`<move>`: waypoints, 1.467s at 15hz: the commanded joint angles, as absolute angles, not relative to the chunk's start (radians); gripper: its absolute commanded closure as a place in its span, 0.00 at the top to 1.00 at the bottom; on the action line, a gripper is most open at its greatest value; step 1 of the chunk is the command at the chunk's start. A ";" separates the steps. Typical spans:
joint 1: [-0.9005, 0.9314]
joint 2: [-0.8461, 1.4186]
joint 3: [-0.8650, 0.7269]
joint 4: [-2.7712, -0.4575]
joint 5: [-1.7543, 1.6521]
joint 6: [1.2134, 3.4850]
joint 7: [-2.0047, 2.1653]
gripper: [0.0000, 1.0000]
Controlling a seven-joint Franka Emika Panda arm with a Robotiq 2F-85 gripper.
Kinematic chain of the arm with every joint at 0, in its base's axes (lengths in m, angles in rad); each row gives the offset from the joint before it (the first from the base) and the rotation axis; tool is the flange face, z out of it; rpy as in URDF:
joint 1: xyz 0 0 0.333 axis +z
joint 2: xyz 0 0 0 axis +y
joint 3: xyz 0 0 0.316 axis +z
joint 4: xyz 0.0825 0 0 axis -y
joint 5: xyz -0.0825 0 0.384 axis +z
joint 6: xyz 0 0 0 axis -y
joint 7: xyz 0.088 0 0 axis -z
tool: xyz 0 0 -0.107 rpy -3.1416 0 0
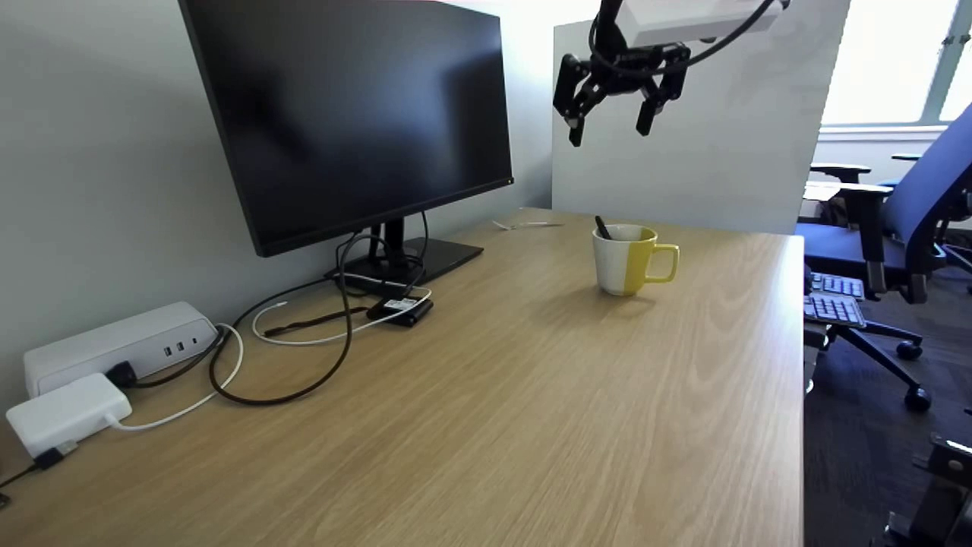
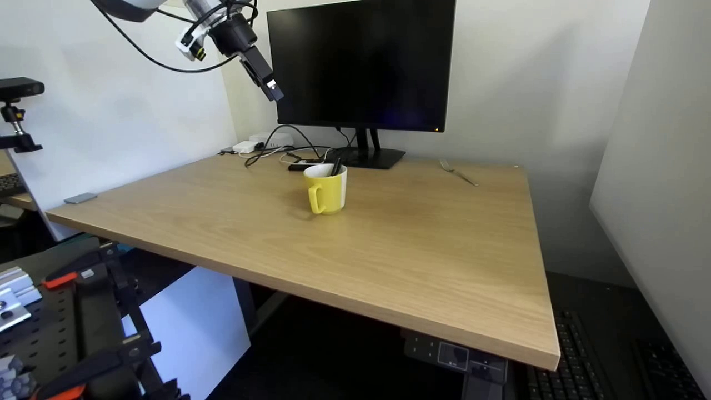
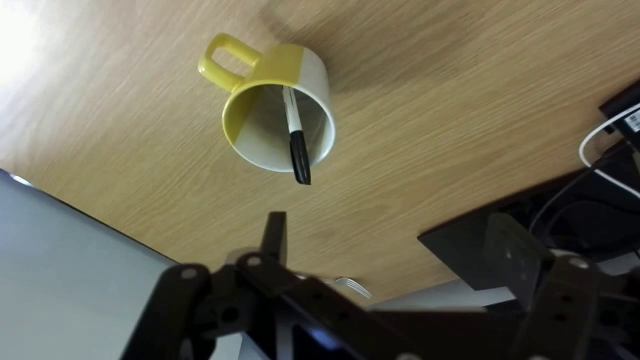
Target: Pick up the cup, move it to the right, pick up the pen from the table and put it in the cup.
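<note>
I'd worry the black fingers (image 3: 275, 235), wide apart and empty, could dip low, snag the slim white-barrelled, black-capped pen (image 3: 296, 133) leaning in the white-and-yellow ceramic mug (image 1: 626, 262) and topple both. The glossy, loop-handled mug stands upright on the wood-grain tabletop (image 1: 501, 410), toward the far right in an exterior view.

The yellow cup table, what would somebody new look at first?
Probably the bright yellow-and-white cup, standing on the table with a pen slanting inside, its black end poking out past the rim. Next, maybe the big black monitor at the back of the table, and the open gripper hanging in the air above with nothing in it.
</note>
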State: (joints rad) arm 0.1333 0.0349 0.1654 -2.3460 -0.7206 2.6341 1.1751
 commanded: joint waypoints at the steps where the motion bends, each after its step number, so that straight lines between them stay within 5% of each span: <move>1: 0.155 -0.057 0.170 -2.396 -0.545 2.587 1.019 1.00; 22: 0.192 -0.200 0.173 -2.312 0.180 1.959 0.219 1.00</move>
